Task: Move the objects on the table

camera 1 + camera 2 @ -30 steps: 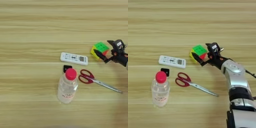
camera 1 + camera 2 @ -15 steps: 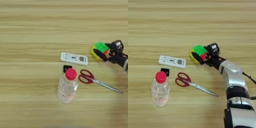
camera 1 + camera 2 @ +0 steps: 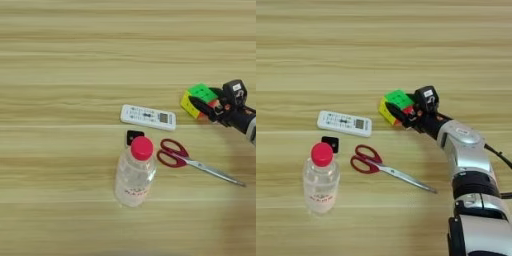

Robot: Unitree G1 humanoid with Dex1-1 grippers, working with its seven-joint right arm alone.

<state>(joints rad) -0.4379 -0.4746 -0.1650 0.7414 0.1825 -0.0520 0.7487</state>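
Note:
The multicoloured puzzle cube lies right of centre on the table. My right gripper reaches it from the right, one black finger along its near side and the other against its far right edge, shut on it. A clear bottle with a red cap stands at the lower centre. A tiny black-faced box lies just above the cap.
A white remote control lies left of the cube. Red-handled scissors lie below the cube, blades pointing right. My silver forearm runs from the lower right up to the cube.
The gripper stayed at the cube, and its spread fingers have come in on both sides of the cube. The cube and the other things stayed in place.

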